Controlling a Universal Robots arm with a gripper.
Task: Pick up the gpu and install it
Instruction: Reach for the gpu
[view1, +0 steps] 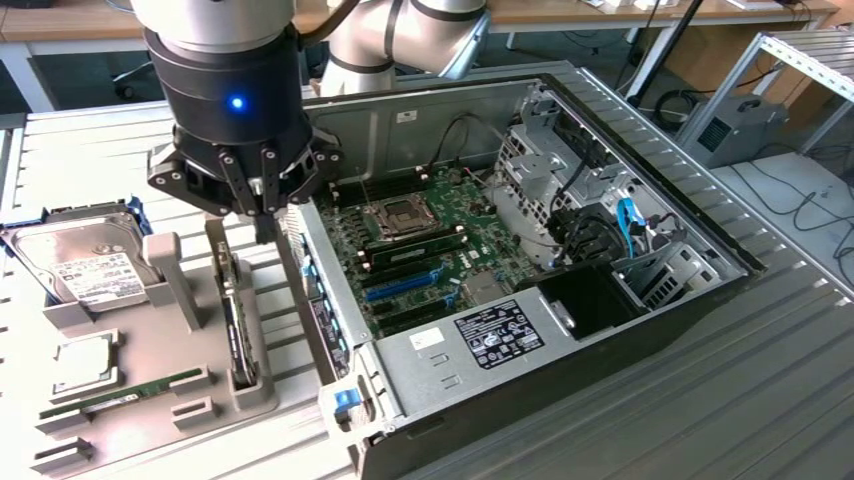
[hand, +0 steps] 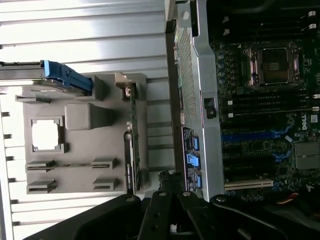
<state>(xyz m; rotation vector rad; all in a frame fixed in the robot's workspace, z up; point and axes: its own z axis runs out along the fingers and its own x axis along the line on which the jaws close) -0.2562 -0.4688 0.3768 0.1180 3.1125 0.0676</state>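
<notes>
The gpu (view1: 238, 335) stands on edge in a slot of the grey fixture (view1: 160, 420), dark and thin, beside the open computer case (view1: 441, 350). In the wrist view the gpu (hand: 132, 150) is a narrow green strip along the fixture's edge. My gripper (view1: 268, 236) hangs above the gap between the card and the case, close to the case's side wall. Its fingers are shut together with nothing between them. The wrist view has the gripper (hand: 169, 181) between the fixture and the case wall, apart from the card.
The fixture also holds a hard drive (view1: 87, 265), a CPU (view1: 86, 360) and a RAM stick (view1: 127, 394). Inside the case lies the motherboard (view1: 461, 215) with blue expansion slots (view1: 400, 285). A ribbed metal table (view1: 694, 420) carries everything.
</notes>
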